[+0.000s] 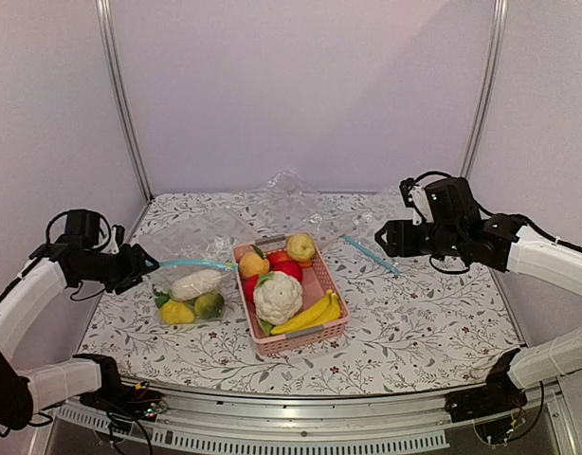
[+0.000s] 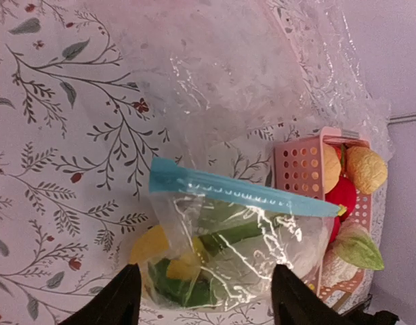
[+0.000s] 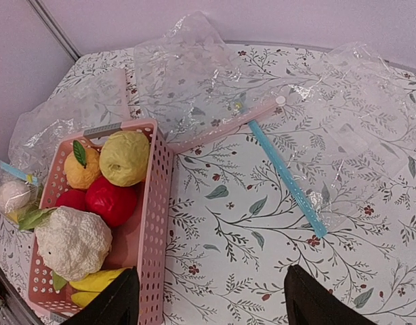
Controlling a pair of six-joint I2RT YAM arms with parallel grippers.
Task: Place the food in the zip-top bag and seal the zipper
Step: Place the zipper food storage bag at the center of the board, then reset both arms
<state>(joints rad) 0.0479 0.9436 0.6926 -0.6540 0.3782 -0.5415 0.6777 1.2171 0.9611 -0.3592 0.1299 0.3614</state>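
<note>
The zip-top bag (image 1: 190,292) lies left of the pink basket with its light-blue zipper (image 1: 196,264) along the far edge. Inside it are the white oblong piece (image 1: 196,283), the yellow lemon (image 1: 176,312) and the green fruit (image 1: 209,304). My left gripper (image 1: 139,266) is open just left of the zipper's end. In the left wrist view the zipper (image 2: 242,193) runs straight above the open gripper (image 2: 204,298), with the yellow fruit (image 2: 150,244) and green leaves showing through the plastic. I cannot tell whether the strip is pressed shut. My right gripper (image 1: 382,237) is open and empty, right of the basket.
The pink basket (image 1: 327,284) holds a cauliflower (image 1: 277,296), bananas (image 1: 310,313) and round fruits. A second clear bag with a blue strip (image 3: 286,176) and another with a pink strip (image 3: 221,132) lie behind and right of the basket (image 3: 154,203). Frame posts stand at the back corners.
</note>
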